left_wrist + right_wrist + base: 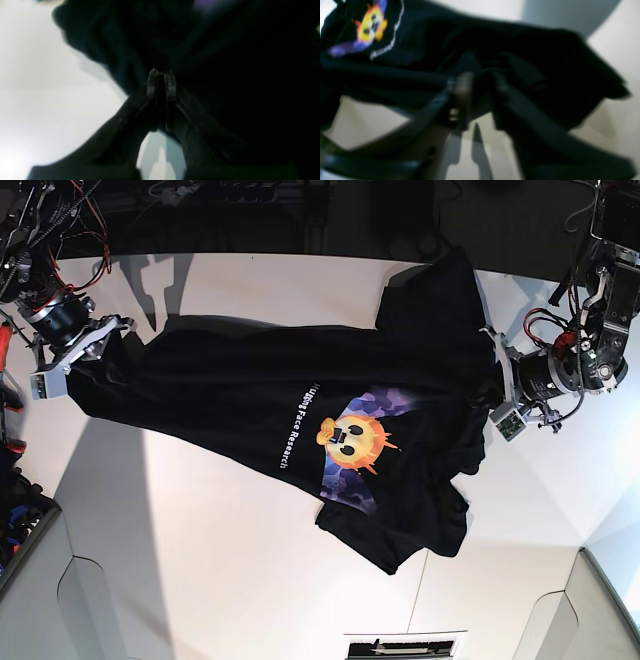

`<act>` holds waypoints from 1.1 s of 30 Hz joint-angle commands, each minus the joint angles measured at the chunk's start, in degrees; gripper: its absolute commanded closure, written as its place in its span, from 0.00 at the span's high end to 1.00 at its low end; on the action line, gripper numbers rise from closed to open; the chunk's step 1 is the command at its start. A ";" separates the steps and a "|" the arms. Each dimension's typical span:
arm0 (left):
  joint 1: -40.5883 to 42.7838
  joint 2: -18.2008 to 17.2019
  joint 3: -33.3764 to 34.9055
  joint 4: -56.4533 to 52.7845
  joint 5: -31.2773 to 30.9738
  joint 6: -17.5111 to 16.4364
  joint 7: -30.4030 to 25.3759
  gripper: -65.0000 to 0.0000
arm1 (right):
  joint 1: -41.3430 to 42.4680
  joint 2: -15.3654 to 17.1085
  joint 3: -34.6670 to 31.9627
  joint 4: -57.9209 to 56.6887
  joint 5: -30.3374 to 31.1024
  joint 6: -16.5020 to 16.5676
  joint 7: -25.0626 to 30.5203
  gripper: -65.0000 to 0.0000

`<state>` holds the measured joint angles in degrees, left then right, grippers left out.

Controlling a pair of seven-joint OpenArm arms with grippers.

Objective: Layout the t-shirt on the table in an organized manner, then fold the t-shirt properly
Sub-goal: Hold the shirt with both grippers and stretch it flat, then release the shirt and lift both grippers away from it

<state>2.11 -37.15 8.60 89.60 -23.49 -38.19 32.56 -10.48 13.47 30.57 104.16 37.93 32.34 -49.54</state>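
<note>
Base view only.
- Beyond the far edge of the surface [200,530]: dark background [300,205], details unclear.
- Off the left edge, near corner: red and blue clutter [14,525], too small to identify.
- Grey panels [40,605] fill the cut-outs at both near corners.
- Slotted white grille [400,647] at mid near edge.
</note>
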 commanded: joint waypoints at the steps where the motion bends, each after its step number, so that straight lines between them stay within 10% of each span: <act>1: -1.38 -0.96 -0.59 -0.42 -0.46 0.24 -1.07 0.07 | 0.46 0.79 1.20 1.18 1.44 0.00 2.12 0.37; 22: -1.84 -1.20 -0.59 -6.49 -14.47 -1.81 4.13 0.08 | -8.98 0.09 6.43 1.16 2.32 0.04 1.40 0.40; 33: -1.90 -5.55 -6.01 -3.85 -30.49 -1.81 9.94 0.34 | -5.27 -2.38 6.14 -7.78 -0.22 0.04 6.67 0.40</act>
<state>1.23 -41.54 3.36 84.86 -53.21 -39.31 43.68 -16.38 10.33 36.56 95.18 36.18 31.92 -44.36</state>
